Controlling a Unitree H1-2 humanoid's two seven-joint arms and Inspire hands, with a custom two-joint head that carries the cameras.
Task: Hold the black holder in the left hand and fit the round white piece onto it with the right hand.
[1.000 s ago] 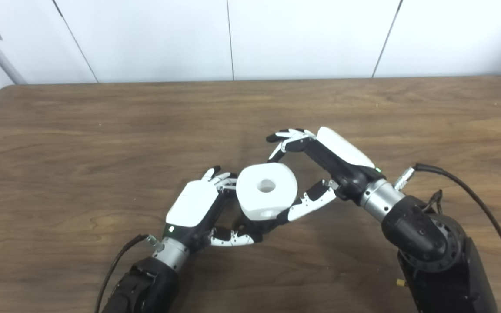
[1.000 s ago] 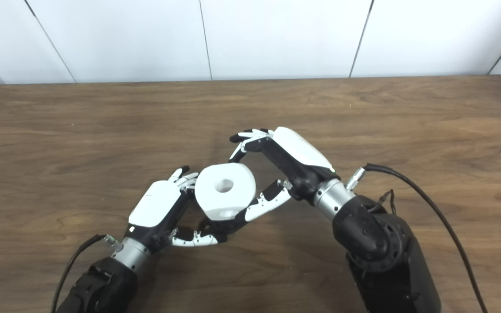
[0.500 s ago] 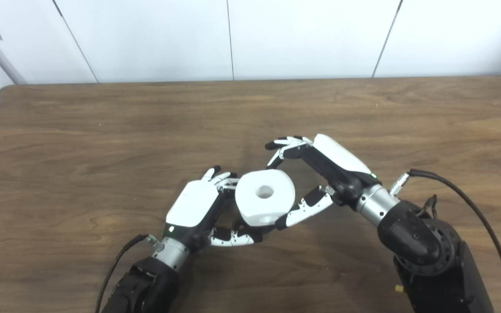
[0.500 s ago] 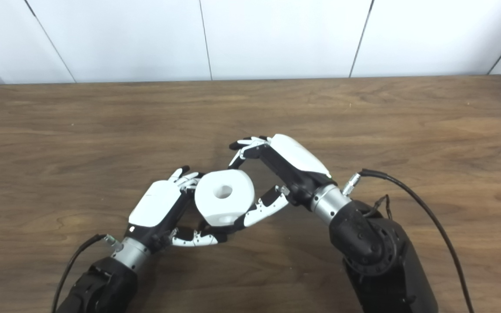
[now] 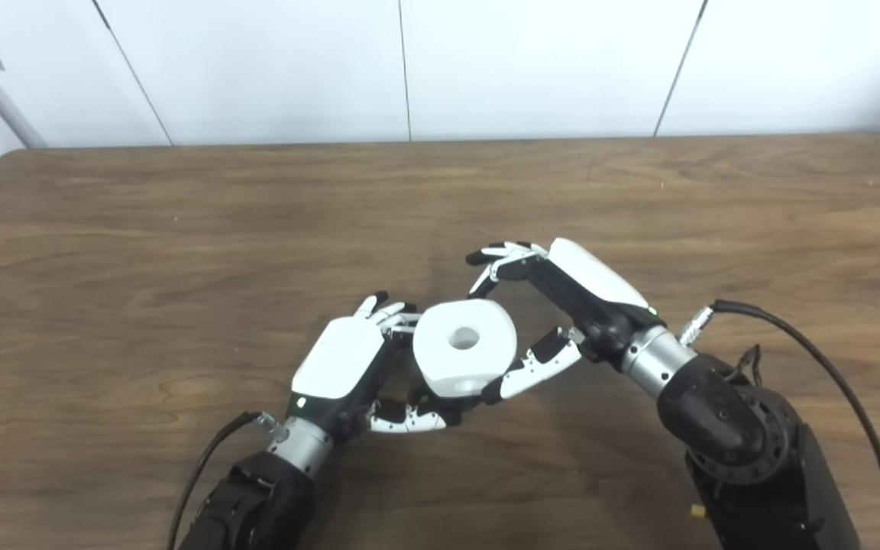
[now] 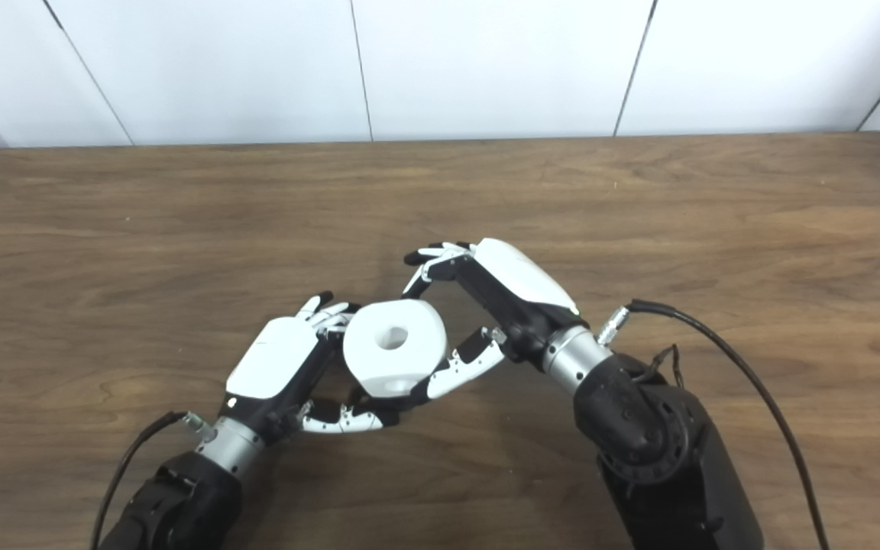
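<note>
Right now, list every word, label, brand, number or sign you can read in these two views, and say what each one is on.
There is no readable text in either view.
The round white piece is plain, with only a hole in its top.
The white backs of the left hand and the right hand carry no print; each shows only a small green light near the wrist.
The table and the wall panels are unmarked.

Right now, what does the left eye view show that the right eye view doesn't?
The left eye view shows more of the table's rounded far-left corner and the wall strip beyond it. Only the right eye view shows the far-right corner. Both show the round white piece between the left hand and the right hand, with the black holder mostly hidden underneath.
</note>
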